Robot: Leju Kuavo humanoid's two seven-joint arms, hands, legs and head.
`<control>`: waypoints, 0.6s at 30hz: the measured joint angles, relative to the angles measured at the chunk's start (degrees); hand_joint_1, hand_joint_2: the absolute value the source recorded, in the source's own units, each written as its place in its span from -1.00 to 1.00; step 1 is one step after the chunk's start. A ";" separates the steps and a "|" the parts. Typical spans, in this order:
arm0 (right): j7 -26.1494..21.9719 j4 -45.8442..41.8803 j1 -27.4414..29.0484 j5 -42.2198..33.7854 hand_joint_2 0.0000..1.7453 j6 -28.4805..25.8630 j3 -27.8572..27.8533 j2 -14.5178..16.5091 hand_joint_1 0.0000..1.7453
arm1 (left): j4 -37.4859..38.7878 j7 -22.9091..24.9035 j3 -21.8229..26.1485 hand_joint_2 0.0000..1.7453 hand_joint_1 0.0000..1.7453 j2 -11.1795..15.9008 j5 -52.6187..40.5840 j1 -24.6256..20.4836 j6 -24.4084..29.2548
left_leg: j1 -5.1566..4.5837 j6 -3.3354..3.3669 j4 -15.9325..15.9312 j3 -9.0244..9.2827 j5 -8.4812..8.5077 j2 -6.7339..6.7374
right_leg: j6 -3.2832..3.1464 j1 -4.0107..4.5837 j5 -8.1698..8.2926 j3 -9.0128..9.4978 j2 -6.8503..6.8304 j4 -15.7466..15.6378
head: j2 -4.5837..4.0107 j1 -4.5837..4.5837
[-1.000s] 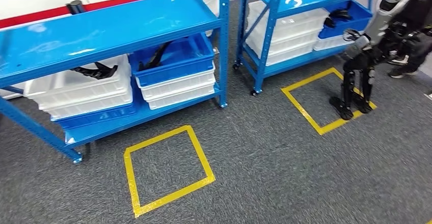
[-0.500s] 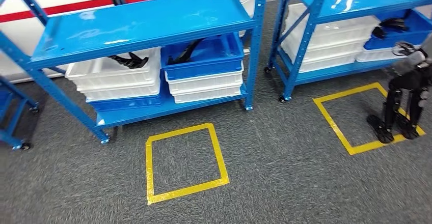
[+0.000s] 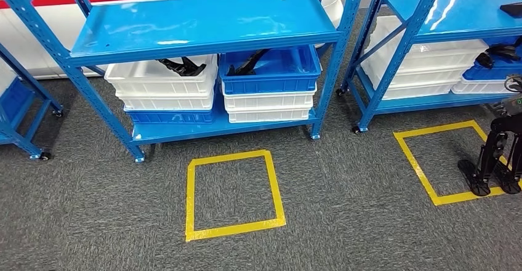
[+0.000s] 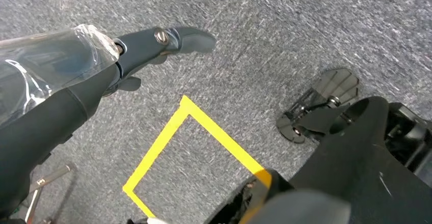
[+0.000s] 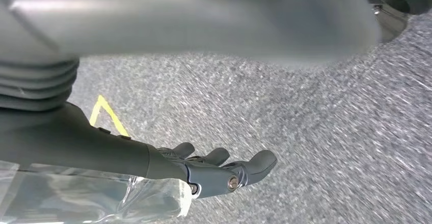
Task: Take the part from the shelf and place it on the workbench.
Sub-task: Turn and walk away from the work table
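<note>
The part (image 3: 247,65), a dark shape half hidden by the rim, lay in the blue bin (image 3: 271,72) on the shelf (image 3: 203,21)'s lower level, beside a white bin (image 3: 161,80) holding another. Both the left hand (image 4: 153,46) and right hand (image 5: 219,170) hung over the carpet, fingers loosely extended, holding nothing. Against a second before, the camera had swung, bringing the shelf square-on and the yellow floor square (image 3: 234,194) towards centre.

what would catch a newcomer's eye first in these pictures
The bright blue shelf rack facing the robot, its lower level stacked with white bins and a blue bin holding dark parts. On the grey carpet before it lies a yellow tape square. At the right edge another legged robot stands in a second tape square.
</note>
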 joint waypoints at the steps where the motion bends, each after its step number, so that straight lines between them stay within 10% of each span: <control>1: -0.76 0.00 0.02 -0.47 -1.00 0.46 -0.01 -0.01 -1.00 | 0.00 -0.02 0.00 -1.00 -1.00 -0.02 0.11 -0.02 -0.01 | 0.00 0.07 0.00 -0.02 -0.04 0.03 | 0.29 -0.01 0.05 0.01 0.03 -0.12 | -0.01 0.00; 6: -2.77 0.00 0.08 -2.65 -1.00 3.20 -0.02 -0.02 -1.00 | 0.00 -0.09 0.00 -1.00 -1.00 -0.02 0.37 -0.03 -0.08 | -0.03 0.31 0.01 -0.09 -0.02 0.10 | 1.51 -0.07 0.25 0.01 0.12 -0.34 | 0.00 -0.01; 18: -2.64 0.00 0.10 -2.56 -1.00 5.41 -0.02 -0.01 -1.00 | 0.00 -0.12 0.00 -1.00 -1.00 -0.02 0.44 -0.03 -0.14 | 0.57 0.05 -0.01 -0.08 0.21 0.10 | 1.48 0.35 0.28 0.02 0.15 -0.34 | 0.00 -0.01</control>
